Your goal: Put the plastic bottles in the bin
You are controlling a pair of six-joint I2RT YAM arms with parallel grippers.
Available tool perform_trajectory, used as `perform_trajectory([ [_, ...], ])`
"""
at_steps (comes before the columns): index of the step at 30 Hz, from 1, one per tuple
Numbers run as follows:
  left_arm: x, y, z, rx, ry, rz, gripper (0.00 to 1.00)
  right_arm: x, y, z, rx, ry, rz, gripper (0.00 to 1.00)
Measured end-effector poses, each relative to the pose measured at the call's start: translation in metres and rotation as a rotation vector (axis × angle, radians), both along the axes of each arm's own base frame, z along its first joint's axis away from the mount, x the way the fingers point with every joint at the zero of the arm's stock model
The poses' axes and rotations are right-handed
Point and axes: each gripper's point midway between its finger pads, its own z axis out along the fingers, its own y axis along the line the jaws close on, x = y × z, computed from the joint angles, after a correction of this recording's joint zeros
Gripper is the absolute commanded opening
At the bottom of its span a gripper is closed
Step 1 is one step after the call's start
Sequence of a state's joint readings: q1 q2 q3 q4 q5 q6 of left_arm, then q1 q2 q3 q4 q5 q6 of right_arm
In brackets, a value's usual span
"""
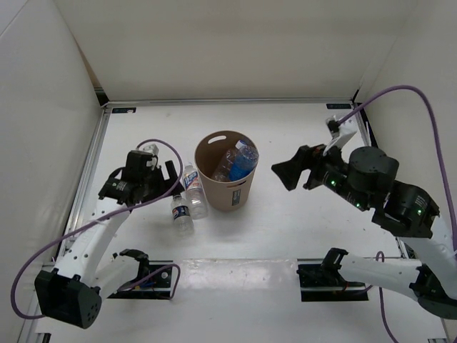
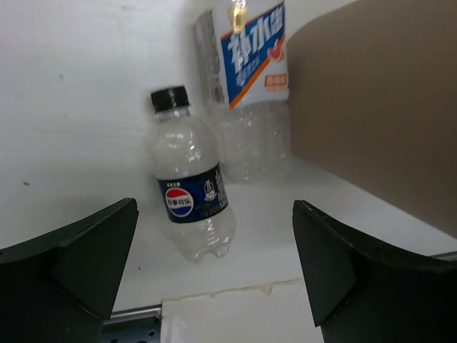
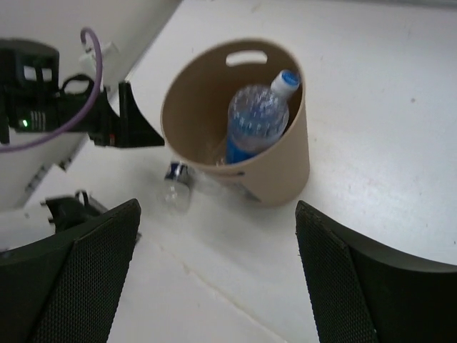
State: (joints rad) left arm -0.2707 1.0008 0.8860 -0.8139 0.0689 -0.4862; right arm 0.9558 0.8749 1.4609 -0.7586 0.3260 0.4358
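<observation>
Beside bin, right claw wide, empty.

The bin is matt tan plastic. The Pepsi bottle is clear, glossy plastic. The table is smooth white.

Between the left jaws, the black-capped bottle shows a Pepsi logo; the second bottle beyond it carries white Chinese characters.
</observation>
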Motion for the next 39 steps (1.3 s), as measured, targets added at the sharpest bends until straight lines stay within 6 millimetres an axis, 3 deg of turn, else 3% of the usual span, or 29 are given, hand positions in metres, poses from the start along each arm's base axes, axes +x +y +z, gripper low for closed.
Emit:
perform_trajectory([
  [3,-0.015,0.001,-0.014,-0.018,0.042,0.018,1.00,-0.017,0.002,-0.022,-0.075,0.043,0.047,0.90],
  [7,-0.020,-0.001,-0.019,-0.038,0.067,0.034,1.00,-0.032,-0.008,-0.045,-0.145,0.083,0.046,0.90],
  [11,-0.019,-0.002,-0.037,-0.026,0.145,0.056,1.00,-0.048,-0.026,-0.041,-0.107,0.076,0.057,0.90],
  [17,-0.019,-0.006,-0.079,-0.017,0.297,0.089,1.00,-0.059,-0.054,-0.026,-0.021,0.058,0.049,0.90],
  [26,-0.026,-0.009,-0.126,0.042,0.538,0.097,0.96,-0.063,-0.071,-0.037,-0.033,0.098,0.021,0.90],
  [30,-0.026,-0.010,-0.128,0.042,0.552,0.094,0.87,-0.065,-0.089,-0.036,0.009,0.096,-0.010,0.90],
  [35,-0.021,-0.011,-0.112,0.018,0.484,0.099,0.68,-0.068,-0.107,-0.035,0.047,0.089,-0.040,0.90],
  [39,-0.020,-0.007,-0.089,0.017,0.407,0.110,0.68,-0.066,-0.120,-0.042,0.030,0.095,-0.100,0.90],
])
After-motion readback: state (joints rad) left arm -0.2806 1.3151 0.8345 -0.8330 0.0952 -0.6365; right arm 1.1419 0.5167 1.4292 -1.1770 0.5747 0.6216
